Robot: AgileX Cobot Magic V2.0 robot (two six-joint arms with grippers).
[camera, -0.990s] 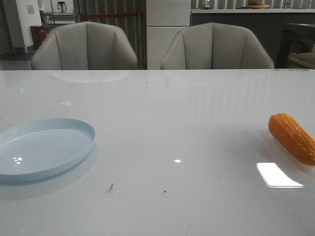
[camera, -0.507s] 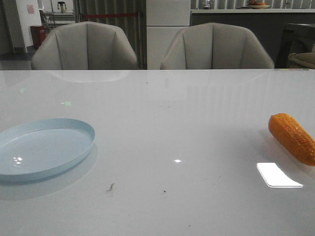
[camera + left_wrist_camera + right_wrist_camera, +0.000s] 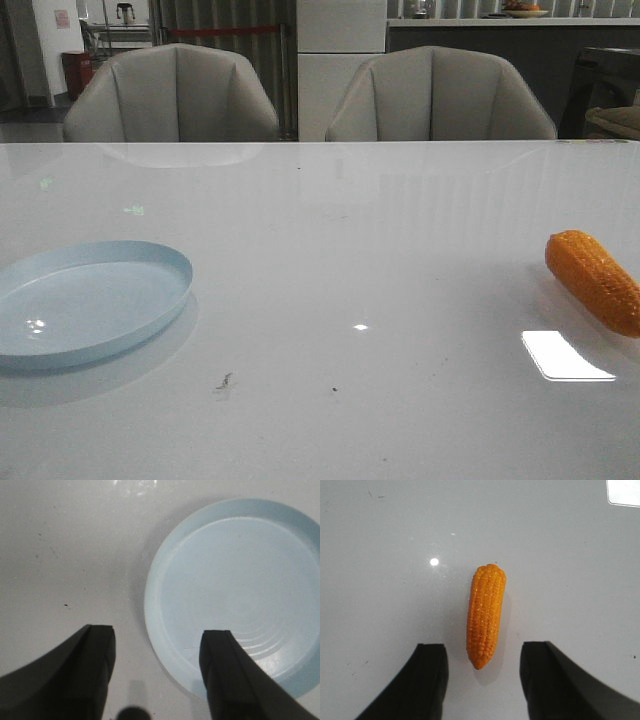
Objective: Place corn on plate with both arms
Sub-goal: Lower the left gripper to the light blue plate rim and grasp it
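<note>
In the front view the corn is seen lying on its side at the right edge of the frame, on the glossy white desk, partly cut off by the frame edge. The plate is placed at the lower left of the frame, flat on the desk, well apart from the corn. Two grey chairs are seen behind the desk at the top of the frame. No arm is shown in the front view. In the left wrist view the left gripper is held above the desk with its fingers spread wide, nothing between them; the plate fills the right half of the frame, its rim lying between the fingertips. In the right wrist view the right gripper is shown with fingers spread apart; the corn is seen in the frame centre, its pointed end between the fingertips, not touched by either finger.
</note>
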